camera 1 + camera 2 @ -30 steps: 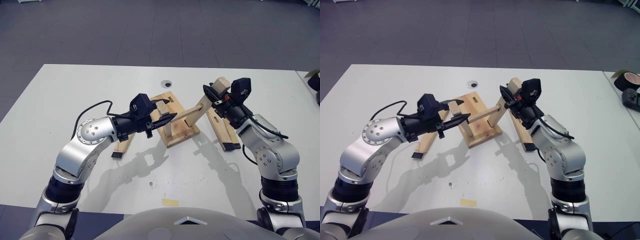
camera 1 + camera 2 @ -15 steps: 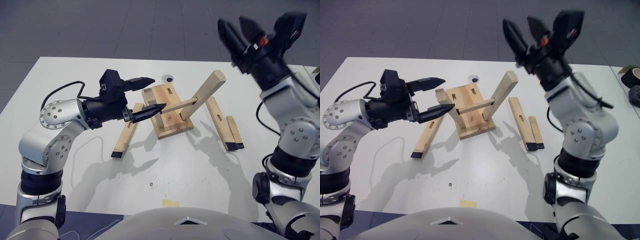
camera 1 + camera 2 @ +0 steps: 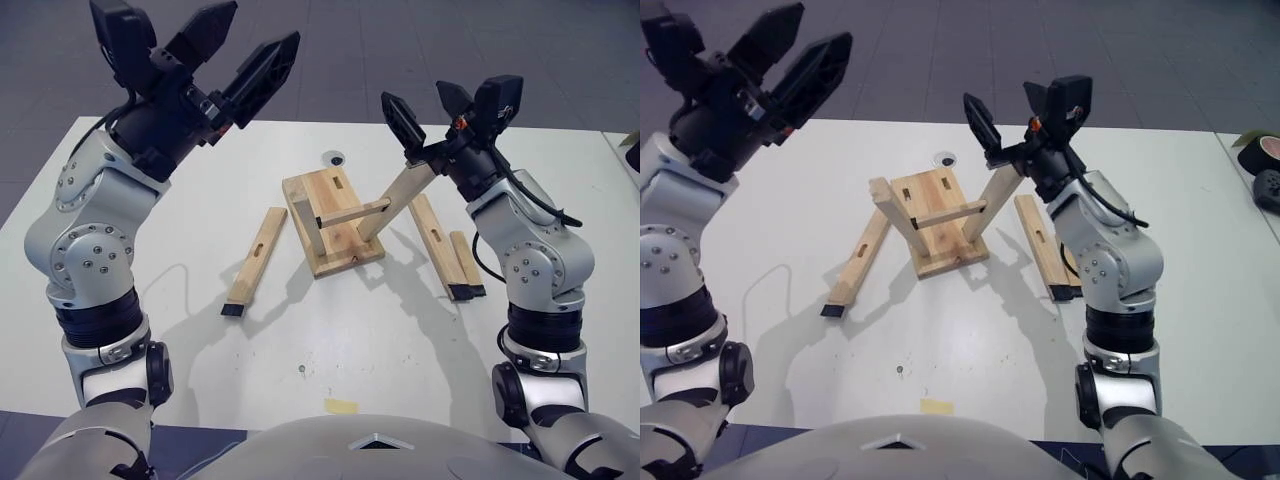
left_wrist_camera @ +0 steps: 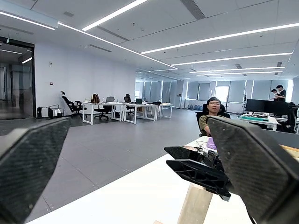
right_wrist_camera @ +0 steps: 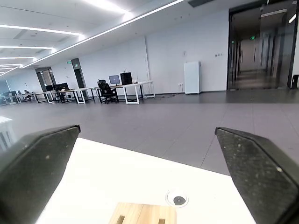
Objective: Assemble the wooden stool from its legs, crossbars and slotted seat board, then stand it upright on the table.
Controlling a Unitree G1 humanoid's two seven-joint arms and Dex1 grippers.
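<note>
The slotted seat board point(image 3: 338, 250) lies flat at the table's middle. Two legs stand in it: a short-looking one point(image 3: 896, 208) on its left and a tilted one point(image 3: 398, 198) on its right, joined by a crossbar point(image 3: 350, 213). My right gripper point(image 3: 415, 92) is open just above the tilted leg's top end, with nothing between its fingers point(image 5: 32, 172). High over the table's left side, my left gripper point(image 3: 263, 22) is open and empty. In the left wrist view, the right gripper point(image 4: 200, 169) and the leg's top point(image 4: 194, 205) show beyond my left fingers point(image 4: 257, 172).
A loose slotted leg point(image 3: 255, 262) lies left of the seat board. Two more wooden pieces point(image 3: 435, 240) point(image 3: 466, 268) lie to its right, under my right arm. A round grommet point(image 3: 333, 157) sits behind the board, and a yellow tape scrap point(image 3: 340, 405) near the front edge.
My left arm has swung up and away from the seat board, still open. The right arm, raised half a second ago, has come back down to the tilted leg's top.
</note>
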